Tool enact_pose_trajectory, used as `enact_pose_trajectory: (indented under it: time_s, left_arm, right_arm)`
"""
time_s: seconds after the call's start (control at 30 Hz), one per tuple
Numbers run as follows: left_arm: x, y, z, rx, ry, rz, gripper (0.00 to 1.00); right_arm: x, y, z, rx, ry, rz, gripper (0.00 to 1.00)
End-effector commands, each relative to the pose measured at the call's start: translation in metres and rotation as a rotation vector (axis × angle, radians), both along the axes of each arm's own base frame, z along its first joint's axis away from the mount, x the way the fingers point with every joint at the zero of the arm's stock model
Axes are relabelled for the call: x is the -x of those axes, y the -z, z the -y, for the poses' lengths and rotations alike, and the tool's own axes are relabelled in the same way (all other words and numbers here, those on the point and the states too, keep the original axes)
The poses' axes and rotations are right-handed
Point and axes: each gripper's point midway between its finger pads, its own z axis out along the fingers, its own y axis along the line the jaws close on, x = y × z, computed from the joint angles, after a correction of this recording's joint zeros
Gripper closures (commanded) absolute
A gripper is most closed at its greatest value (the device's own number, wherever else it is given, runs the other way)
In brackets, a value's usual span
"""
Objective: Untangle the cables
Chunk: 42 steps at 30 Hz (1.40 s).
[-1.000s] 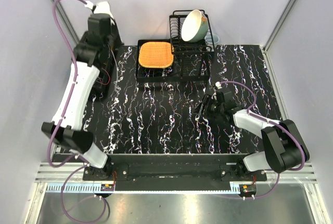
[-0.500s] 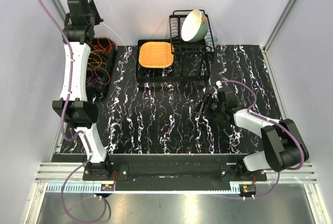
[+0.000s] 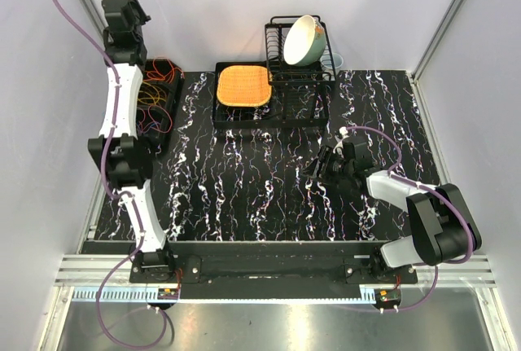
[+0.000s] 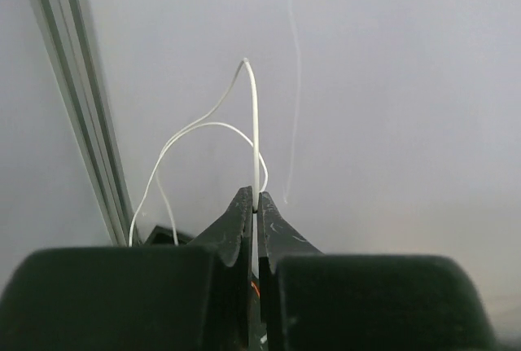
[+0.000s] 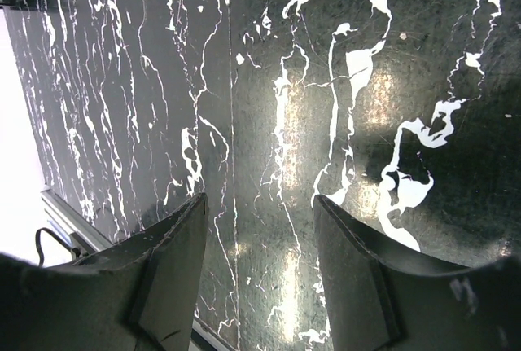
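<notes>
A robotics lab cell is shown: a marbled tabletop [image 3: 260, 196] is boxed in by plain white walls [image 3: 228, 9] on aluminium framing [image 3: 444, 19], and two cabled robot arms [image 3: 118, 115] are bolted to a metal rail [image 3: 81, 272] at its edge.

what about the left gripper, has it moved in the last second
Yes: in the top view the left gripper, clamping a white cable, has swung leftward and back, away from the dish rack.

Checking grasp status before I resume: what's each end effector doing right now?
Left end effector: closed, pinching a thin white wire.
Right end effector: open, holding nothing, over the black white-veined table.
</notes>
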Motion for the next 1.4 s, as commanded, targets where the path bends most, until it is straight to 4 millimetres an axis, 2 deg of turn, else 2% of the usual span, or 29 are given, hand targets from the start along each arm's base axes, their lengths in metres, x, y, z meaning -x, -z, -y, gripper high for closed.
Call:
enact_pose_trajectory:
  time_s: [0.0, 0.03, 0.07, 0.17, 0.3, 0.37, 0.4, 0.53, 0.67, 0.7, 0.9, 1.03, 1.13, 1.3, 1.33, 1.37]
  left_arm:
    - [-0.041, 0.031, -0.021, -0.005, -0.016, 0.057, 1.00]
    - [-0.045, 0.035, -0.025, 0.008, -0.004, 0.063, 1.00]
    - [-0.053, 0.050, -0.023, 0.021, 0.018, 0.050, 1.00]
    - [-0.062, 0.067, -0.018, 0.039, 0.048, 0.045, 1.00]
    - [-0.065, 0.077, -0.017, 0.051, 0.064, 0.035, 1.00]
    - [-0.063, 0.089, -0.021, 0.073, 0.054, 0.011, 1.00]
    - [-0.063, 0.102, -0.021, 0.084, 0.058, -0.009, 1.00]
    - [-0.062, 0.126, -0.023, 0.105, 0.065, -0.073, 1.00]
    - [-0.058, 0.169, -0.034, 0.224, 0.042, -0.170, 1.00]
    - [-0.054, 0.188, -0.040, 0.256, 0.034, -0.202, 1.00]
    - [-0.039, 0.254, -0.034, 0.379, 0.061, -0.362, 1.00]
    - [-0.031, 0.293, -0.028, 0.527, 0.100, -0.451, 1.00]
    - [-0.029, 0.307, -0.028, 0.596, 0.116, -0.475, 1.00]
    - [-0.033, 0.310, -0.026, 0.606, 0.127, -0.502, 1.00]
    - [-0.034, 0.316, -0.024, 0.608, 0.134, -0.517, 1.00]
    - [-0.036, 0.312, -0.025, 0.607, 0.136, -0.518, 1.00]
  right_arm:
    - [-0.005, -0.007, -0.001, -0.029, -0.013, 0.044, 0.39]
    - [-0.005, -0.007, -0.002, -0.034, -0.016, 0.045, 0.39]
    - [-0.004, -0.007, -0.001, -0.035, -0.014, 0.044, 0.40]
    - [-0.005, -0.008, 0.000, -0.044, -0.009, 0.049, 0.40]
    - [-0.004, -0.008, 0.001, -0.049, -0.006, 0.049, 0.40]
    - [-0.004, -0.007, 0.001, -0.054, -0.006, 0.045, 0.40]
    - [-0.005, -0.008, 0.001, -0.055, -0.006, 0.046, 0.39]
    - [-0.005, -0.008, 0.002, -0.059, -0.004, 0.045, 0.39]
    - [-0.005, -0.008, 0.003, -0.065, -0.006, 0.048, 0.39]
    - [-0.005, -0.008, 0.004, -0.066, -0.004, 0.048, 0.40]
    - [-0.005, -0.009, 0.004, -0.072, -0.005, 0.051, 0.39]
    - [-0.005, -0.008, 0.004, -0.074, -0.007, 0.047, 0.40]
    - [-0.004, -0.008, 0.005, -0.076, -0.006, 0.046, 0.40]
    - [-0.004, -0.007, 0.005, -0.078, -0.006, 0.043, 0.40]
    - [-0.004, -0.008, 0.005, -0.079, -0.006, 0.047, 0.39]
    - [-0.004, -0.008, 0.005, -0.080, -0.005, 0.046, 0.40]
